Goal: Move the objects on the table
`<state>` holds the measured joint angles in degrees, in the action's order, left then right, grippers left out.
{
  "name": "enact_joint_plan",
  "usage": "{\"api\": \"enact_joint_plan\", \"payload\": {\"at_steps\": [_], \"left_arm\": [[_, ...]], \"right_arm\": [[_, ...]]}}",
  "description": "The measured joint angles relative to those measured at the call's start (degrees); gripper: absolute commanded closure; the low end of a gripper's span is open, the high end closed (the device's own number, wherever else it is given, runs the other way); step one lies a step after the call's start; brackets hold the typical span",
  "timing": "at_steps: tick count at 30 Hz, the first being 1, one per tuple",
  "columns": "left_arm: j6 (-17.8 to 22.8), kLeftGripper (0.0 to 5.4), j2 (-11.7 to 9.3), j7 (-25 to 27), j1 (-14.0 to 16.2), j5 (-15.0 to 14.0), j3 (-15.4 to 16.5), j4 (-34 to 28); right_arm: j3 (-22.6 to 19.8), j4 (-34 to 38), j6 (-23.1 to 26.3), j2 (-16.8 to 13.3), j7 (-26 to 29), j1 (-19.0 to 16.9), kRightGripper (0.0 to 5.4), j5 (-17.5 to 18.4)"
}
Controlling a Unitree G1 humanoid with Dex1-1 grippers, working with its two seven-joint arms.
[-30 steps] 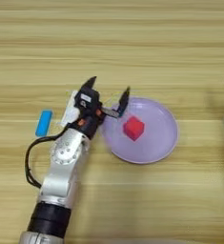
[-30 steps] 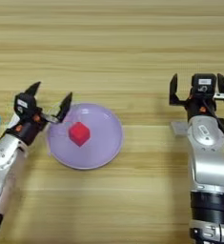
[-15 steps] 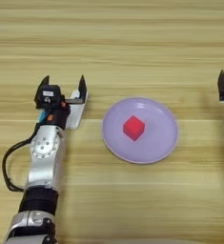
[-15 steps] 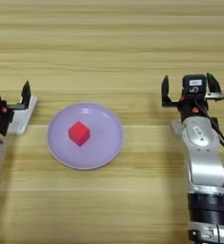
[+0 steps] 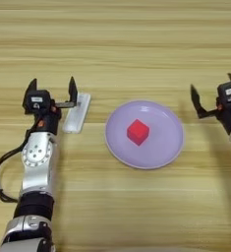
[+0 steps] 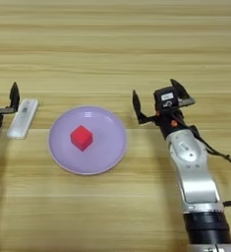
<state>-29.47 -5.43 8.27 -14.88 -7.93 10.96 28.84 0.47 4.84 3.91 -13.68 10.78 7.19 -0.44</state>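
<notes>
Currently my left gripper (image 5: 51,93) sits at the left side of the wooden table (image 5: 117,44), fingers spread wide apart and holding nothing. One finger stands just beside the far end of the white remote-like stick (image 5: 77,112), which lies flat on the wood left of the plate; I judge this to be an approach position for a grasp across the stick's narrow width. My right gripper (image 6: 158,101) is right of the lilac plate (image 6: 109,152), fingers likewise spread and empty, near the rim but apart from it. The red cube (image 5: 137,132) rests near the centre of the plate, untouched by either gripper. No pale grey block is visible in either view.
</notes>
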Motion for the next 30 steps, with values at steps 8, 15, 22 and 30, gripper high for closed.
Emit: {"api": "enact_joint_plan", "payload": {"at_steps": [8, 15, 22, 30], "left_arm": [[0.41, 0.02, -0.17, 4.47, 1.33, -1.37, -1.30, -0.54], [1.21, 0.02, 0.14, 6.52, 5.63, -1.50, -2.72, -2.50], [1.62, 0.02, 1.64, 6.42, 8.26, -0.36, -5.40, -3.52], [1.92, 0.02, 2.65, 5.03, 9.67, 0.93, -6.79, -5.16]], "right_arm": [[5.22, 0.73, -0.63, 1.13, 4.28, -1.28, 0.00, 0.30], [7.47, 2.12, 0.53, 2.22, 8.65, -2.30, 0.00, 3.11], [10.35, 3.64, 0.58, 3.66, 11.77, -3.70, 0.00, 5.33], [13.86, 1.22, -0.27, 5.18, 14.22, -4.29, 0.00, 5.33]]}}
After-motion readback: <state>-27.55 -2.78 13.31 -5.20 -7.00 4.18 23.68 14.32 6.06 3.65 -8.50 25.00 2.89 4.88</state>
